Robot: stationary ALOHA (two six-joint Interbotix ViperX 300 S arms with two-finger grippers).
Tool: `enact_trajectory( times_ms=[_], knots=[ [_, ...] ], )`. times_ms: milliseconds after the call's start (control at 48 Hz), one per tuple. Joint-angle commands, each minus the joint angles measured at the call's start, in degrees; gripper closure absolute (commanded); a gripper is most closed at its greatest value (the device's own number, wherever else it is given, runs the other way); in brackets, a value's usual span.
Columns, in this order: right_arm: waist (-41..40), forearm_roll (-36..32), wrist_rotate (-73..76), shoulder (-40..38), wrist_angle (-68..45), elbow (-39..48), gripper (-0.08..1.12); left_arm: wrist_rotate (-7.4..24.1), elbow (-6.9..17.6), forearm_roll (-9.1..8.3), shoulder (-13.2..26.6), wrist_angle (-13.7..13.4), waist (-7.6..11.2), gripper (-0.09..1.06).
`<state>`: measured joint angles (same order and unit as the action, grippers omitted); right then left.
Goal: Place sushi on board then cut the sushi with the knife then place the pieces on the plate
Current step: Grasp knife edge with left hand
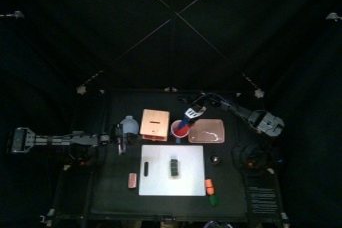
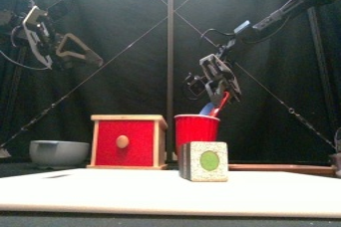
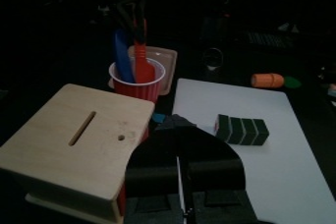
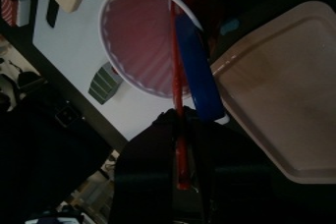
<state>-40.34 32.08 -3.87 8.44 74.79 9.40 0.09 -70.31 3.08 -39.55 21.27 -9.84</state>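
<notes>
Your right pincer (image 4: pixel 178 122) hangs over the red cup (image 2: pixel 196 129) at the far middle of the bench (image 1: pixel 100 200). Its jaws are nipped almost together on the red knife (image 4: pixel 176 61), whose lower end stands in the cup. The blue knife (image 4: pixel 196 76) leans in the same cup just beside the red one; you cannot tell whether a jaw brushes it.

Your left pincer (image 3: pixel 178 159) hovers high on the left, just left of the wooden box (image 1: pixel 154 125). Its jaws are pressed together with nothing between them.

The sushi roll (image 1: pixel 175 164) lies on the white board (image 1: pixel 174 200), around the board's middle, nearer to you than the box and cup. From the front you see its pale end with a green centre. The pink plate (image 1: pixel 209 132) lies flat just right of the cup, past the board's far edge.

A grey bowl (image 2: pixel 58 152) sits left of the box. A small orange toy (image 1: pixel 131 180) lies on the bench just right of the board.
</notes>
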Motion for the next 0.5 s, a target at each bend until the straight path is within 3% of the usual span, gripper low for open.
enact_trajectory(
  times_ms=[21, 500],
  knots=[
    [0.2, 0.2, 0.1, -1.5, 0.8, -1.8, 0.60, 0.0, 0.8, 0.09, 0.1, 0.5, -0.26, 0.98],
    [1.2, -0.7, 0.6, -3.5, 6.7, -8.4, 0.60, -0.1, 1.3, 0.09, 0.1, 0.5, -0.35, 0.98]
  ],
)
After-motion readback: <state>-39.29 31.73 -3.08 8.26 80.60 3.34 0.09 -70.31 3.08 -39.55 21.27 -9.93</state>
